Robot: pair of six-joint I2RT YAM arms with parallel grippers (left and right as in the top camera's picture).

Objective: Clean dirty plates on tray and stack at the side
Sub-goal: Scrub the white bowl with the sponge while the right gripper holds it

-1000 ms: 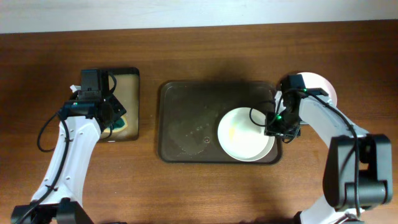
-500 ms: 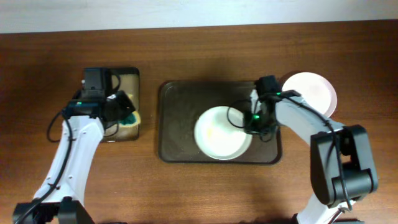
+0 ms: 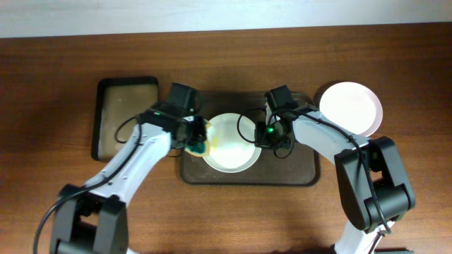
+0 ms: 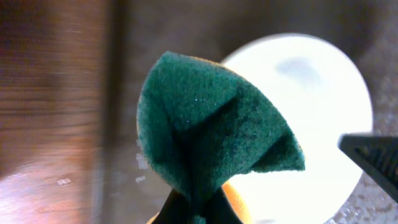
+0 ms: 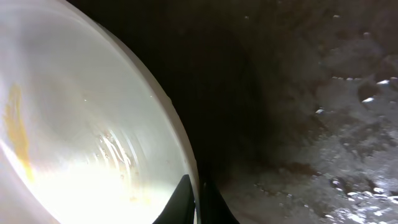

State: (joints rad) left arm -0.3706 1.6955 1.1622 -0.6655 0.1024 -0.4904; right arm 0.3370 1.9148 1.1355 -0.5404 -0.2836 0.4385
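Plate of stiff white ware, lying just left of centre in the tray. Gripped at its right rim by the right fingers, narrowed onto the edge with one on either side, as shown low in the right wrist view. Probably hard, smooth, slippery when wet, and breakable. Best taken by the rim, as now, and firmly enough to resist the push of scrubbing. Hard to judge whether flat or tipped up.

Yellow smear at the left of that view, not yet wiped. Sponge, green, soft and folded, pinched in the left fingers over the plate's left edge. Impossible to tell whether touching it.

Second plate on the desk at upper right, beside the tray, looking clean. Narrow black tray at upper left. No third plate anywhere in view. Left fingertips cut off at the bottom of the left wrist view, with the background there blurred.
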